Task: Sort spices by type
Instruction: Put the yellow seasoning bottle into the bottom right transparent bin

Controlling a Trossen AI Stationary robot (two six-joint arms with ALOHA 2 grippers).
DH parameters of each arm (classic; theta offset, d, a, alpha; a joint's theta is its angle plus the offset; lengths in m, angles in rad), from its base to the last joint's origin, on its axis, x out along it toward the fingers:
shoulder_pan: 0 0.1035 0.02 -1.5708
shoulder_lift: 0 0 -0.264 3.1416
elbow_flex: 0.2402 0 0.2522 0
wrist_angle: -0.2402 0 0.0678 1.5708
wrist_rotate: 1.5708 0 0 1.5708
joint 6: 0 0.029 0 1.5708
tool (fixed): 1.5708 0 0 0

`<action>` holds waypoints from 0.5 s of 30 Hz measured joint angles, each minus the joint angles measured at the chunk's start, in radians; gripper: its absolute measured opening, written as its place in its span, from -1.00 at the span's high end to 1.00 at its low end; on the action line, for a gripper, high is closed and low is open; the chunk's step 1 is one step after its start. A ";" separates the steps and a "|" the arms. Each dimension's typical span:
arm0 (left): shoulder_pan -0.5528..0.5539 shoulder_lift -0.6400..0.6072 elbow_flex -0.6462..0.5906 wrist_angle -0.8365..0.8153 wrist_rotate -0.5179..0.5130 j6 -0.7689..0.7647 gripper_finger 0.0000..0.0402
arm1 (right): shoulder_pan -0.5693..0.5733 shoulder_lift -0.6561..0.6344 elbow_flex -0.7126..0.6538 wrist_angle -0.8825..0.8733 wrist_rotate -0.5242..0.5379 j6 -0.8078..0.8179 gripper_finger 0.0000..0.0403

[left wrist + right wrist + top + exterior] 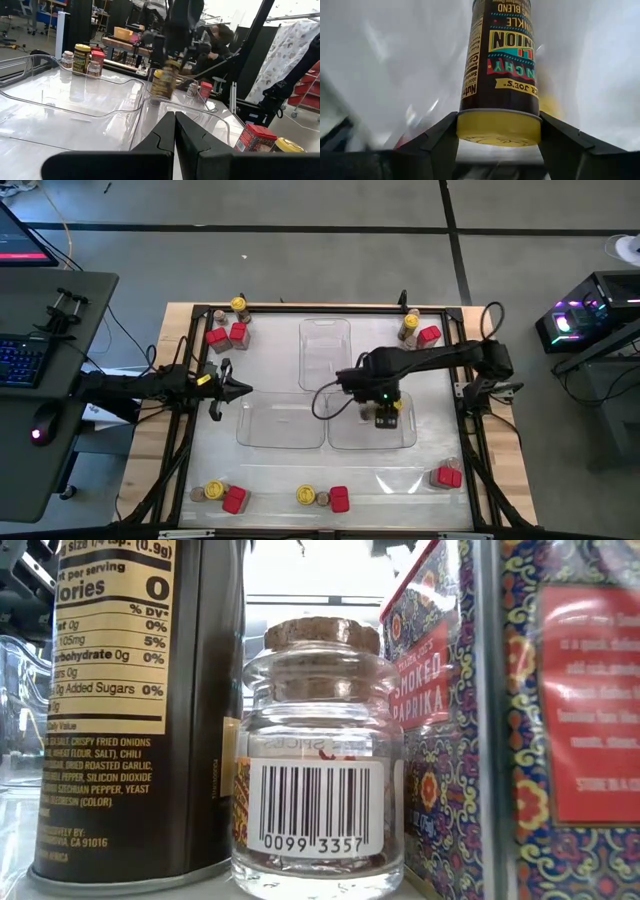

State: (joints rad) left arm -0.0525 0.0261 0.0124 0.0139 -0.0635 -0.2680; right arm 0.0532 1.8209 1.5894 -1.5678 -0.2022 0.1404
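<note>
High view, clear trays (325, 350) mid-table, spice clusters at corners, right gripper (385, 416) jaws clamped on yellow-lidded jar (500, 75) by lid, upright over tray, left gripper (240, 389) jaws together.

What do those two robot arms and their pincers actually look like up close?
Both arms are dark, slim and jointed. The left arm carries a yellow mark near its wrist; the right arm has a black cable looping beside it and a small green light. The left gripper ends in two flat, black, angular fingers; the right gripper has matching dark wedge-shaped fingers.

Table (270, 470) bears clear trays (325, 345), spices (228, 335)
</note>
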 joint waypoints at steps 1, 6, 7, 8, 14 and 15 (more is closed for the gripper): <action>0.000 0.000 0.000 0.000 0.000 0.000 1.00 | 0.003 0.016 -0.001 -0.015 -0.035 0.009 -0.13; 0.000 0.000 0.000 0.000 0.000 0.000 1.00 | 0.026 0.028 0.001 -0.007 -0.191 0.083 -0.13; 0.000 0.000 0.000 0.001 0.000 0.000 1.00 | 0.031 0.030 0.001 -0.014 -0.191 0.093 -0.13; 0.000 0.000 0.000 0.000 0.000 0.000 1.00 | 0.036 0.034 0.000 -0.008 -0.192 0.114 -0.13; 0.000 0.000 0.000 0.000 0.000 0.000 1.00 | 0.044 0.032 0.000 -0.007 -0.253 0.293 -0.13; 0.000 0.000 0.000 0.000 0.000 0.000 1.00 | 0.044 0.032 0.000 -0.002 -0.252 0.321 -0.13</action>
State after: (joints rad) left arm -0.0521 0.0257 0.0124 0.0143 -0.0635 -0.2684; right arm 0.0967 1.8534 1.5890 -1.5701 -0.4542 0.4618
